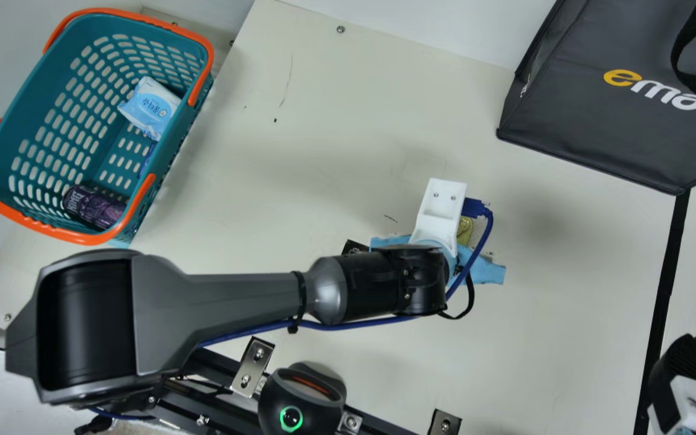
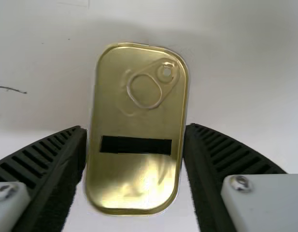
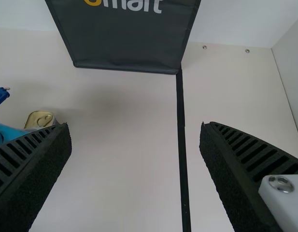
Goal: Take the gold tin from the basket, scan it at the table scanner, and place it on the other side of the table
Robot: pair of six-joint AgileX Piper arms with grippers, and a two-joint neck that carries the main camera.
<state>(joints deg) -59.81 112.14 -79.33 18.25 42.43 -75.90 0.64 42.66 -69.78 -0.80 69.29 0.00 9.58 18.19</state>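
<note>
In the main view my left gripper [image 1: 438, 214] is over the middle of the table, and part of the gold tin [image 1: 464, 231] shows beside its white bracket. The left wrist view has the gold tin [image 2: 136, 125], ring-pull face toward the camera, between the ribbed fingers of my left gripper [image 2: 135, 130], along its two long sides. My right gripper [image 1: 683, 368] is at the main view's lower right corner; in its wrist view the right gripper [image 3: 135, 128] stands open and empty, with the tin [image 3: 40, 119] farther off. The table scanner [image 1: 292, 417] glows green at the near edge.
The teal basket [image 1: 97, 232] at the upper left holds a light blue pack [image 1: 151, 109] and a dark purple can [image 1: 95, 206]. A dark grey bag [image 1: 602, 133] stands at the upper right. Black tape [image 1: 665, 290] crosses the table [image 1: 553, 338] on the right.
</note>
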